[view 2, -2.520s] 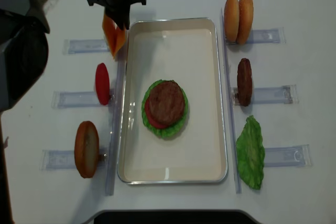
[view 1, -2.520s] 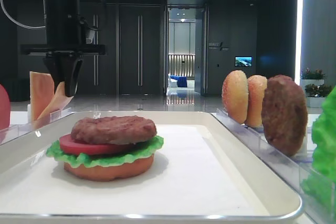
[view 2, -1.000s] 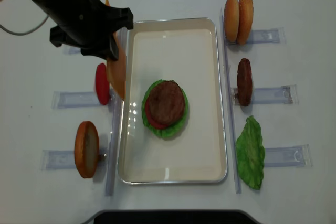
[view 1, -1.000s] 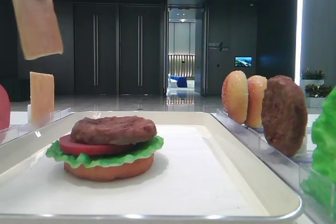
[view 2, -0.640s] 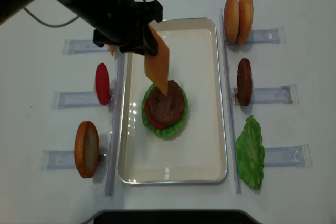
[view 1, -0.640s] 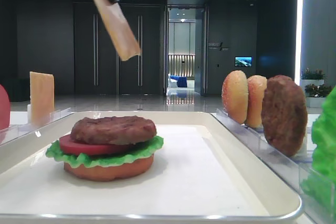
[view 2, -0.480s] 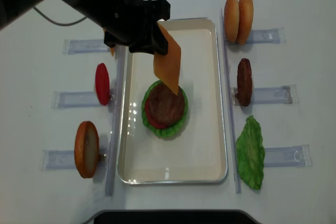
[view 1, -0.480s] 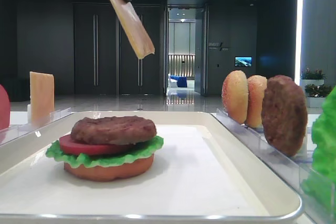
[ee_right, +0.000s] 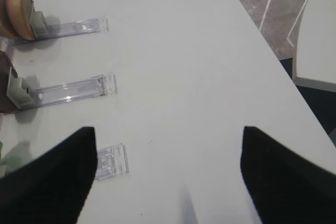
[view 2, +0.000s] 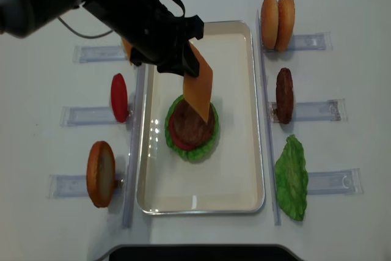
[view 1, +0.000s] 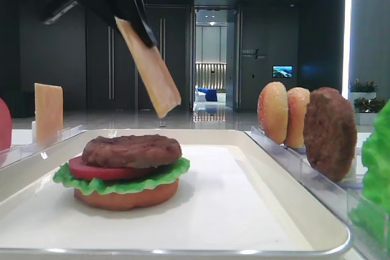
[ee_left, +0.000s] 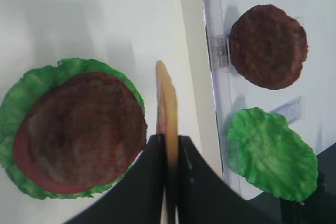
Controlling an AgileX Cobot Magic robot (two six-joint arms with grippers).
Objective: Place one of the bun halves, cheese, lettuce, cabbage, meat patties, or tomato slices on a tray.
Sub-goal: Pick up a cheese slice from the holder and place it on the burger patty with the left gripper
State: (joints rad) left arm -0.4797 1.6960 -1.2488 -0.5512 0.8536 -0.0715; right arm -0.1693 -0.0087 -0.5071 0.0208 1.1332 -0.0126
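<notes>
My left gripper (view 2: pixel 181 60) is shut on a thin pale orange cheese (view 2: pixel 199 87) slice, which hangs tilted just above the stack on the cream-white tray (view 2: pixel 201 207). That stack is an orange-brown bun half, lettuce, a tomato slice and a meat patty (view 2: pixel 193 124) on top. In the left wrist view the cheese (ee_left: pixel 167 98) shows edge-on between the black fingers (ee_left: pixel 152 171), beside the patty (ee_left: pixel 84 129). From the low side view the cheese (view 1: pixel 152 74) ends a little above the patty (view 1: pixel 131 149). My right gripper (ee_right: pixel 168 182) stands open over bare white table.
Clear racks flank the tray. On the left stand another cheese slice (view 1: pixel 49 112), a tomato slice (view 2: pixel 119 97) and a bun half (view 2: pixel 101 173). On the right are two bun halves (view 2: pixel 277 21), a patty (view 2: pixel 284 95) and a lettuce leaf (view 2: pixel 292 178).
The left gripper lifted the cheese from the left rack, carried it right over the tray and has lowered it toward the patty. The stack has not moved.
</notes>
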